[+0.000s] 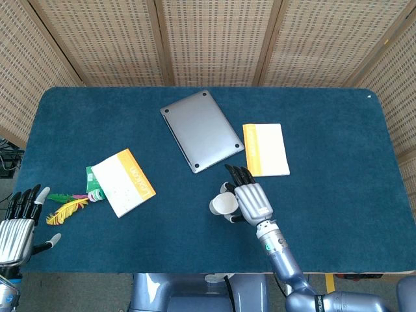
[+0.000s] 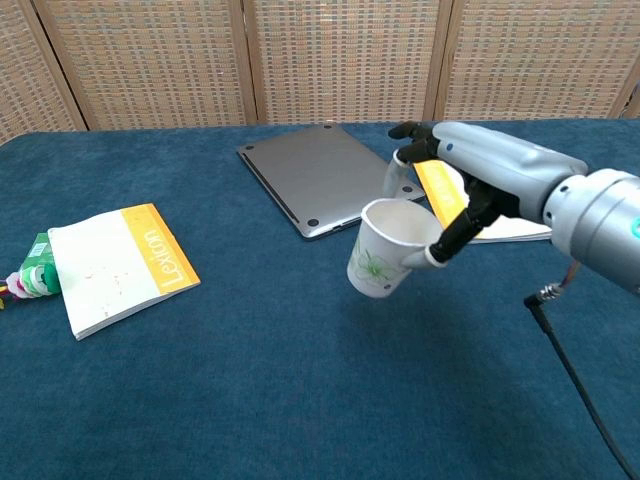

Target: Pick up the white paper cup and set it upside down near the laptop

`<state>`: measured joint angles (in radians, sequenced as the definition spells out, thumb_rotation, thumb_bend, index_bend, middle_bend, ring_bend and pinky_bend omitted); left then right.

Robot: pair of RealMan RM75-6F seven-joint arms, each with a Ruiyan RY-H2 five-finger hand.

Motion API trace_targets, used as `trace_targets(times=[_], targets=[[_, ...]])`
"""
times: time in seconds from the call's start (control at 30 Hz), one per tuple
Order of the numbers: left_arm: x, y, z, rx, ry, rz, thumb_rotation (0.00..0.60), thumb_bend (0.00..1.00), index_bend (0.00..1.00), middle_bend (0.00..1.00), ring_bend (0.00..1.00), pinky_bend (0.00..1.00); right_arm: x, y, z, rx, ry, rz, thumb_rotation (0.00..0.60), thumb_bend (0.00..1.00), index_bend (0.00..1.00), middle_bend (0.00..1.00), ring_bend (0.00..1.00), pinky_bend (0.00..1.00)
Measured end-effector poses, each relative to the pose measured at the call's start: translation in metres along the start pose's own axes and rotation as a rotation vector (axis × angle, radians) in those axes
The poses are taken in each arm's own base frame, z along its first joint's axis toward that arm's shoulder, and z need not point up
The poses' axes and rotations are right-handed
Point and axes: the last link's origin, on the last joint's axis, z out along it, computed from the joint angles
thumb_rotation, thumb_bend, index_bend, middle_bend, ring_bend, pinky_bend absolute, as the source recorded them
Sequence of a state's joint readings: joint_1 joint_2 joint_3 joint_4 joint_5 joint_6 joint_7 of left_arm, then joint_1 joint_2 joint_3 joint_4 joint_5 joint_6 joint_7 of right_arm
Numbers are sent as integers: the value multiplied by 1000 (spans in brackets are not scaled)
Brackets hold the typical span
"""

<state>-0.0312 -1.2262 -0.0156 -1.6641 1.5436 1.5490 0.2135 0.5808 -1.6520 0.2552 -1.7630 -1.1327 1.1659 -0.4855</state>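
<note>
My right hand (image 2: 470,185) (image 1: 250,203) holds the white paper cup (image 2: 385,247) (image 1: 221,205) by its rim, lifted clear of the blue table and tilted, mouth facing up and toward me. A green leaf print shows on the cup's side. The closed grey laptop (image 2: 325,177) (image 1: 201,130) lies just behind and left of the cup. My left hand (image 1: 18,227) rests open at the table's near left corner, holding nothing; it shows only in the head view.
An orange-and-white notebook (image 1: 266,149) lies right of the laptop, under my right hand in the chest view. A Lexicon booklet (image 2: 115,265), a green packet (image 2: 33,268) and feathers (image 1: 65,208) lie at the left. Wicker screens (image 2: 320,60) stand behind the table.
</note>
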Motion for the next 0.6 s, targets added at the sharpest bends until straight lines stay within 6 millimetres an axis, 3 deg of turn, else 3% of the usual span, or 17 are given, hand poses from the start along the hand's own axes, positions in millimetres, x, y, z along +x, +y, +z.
trace_targets(times=[0.17, 0.6], targets=[[-1, 0, 0, -2, -6, 4, 600, 151, 0, 0, 0, 0, -2, -2, 14, -24, 3, 37, 600, 290, 432, 46, 0, 23], [-4, 0, 1, -3, -12, 5, 600, 153, 0, 0, 0, 0, -31, 0, 44, -94, -18, 87, 600, 290, 432, 44, 0, 5]])
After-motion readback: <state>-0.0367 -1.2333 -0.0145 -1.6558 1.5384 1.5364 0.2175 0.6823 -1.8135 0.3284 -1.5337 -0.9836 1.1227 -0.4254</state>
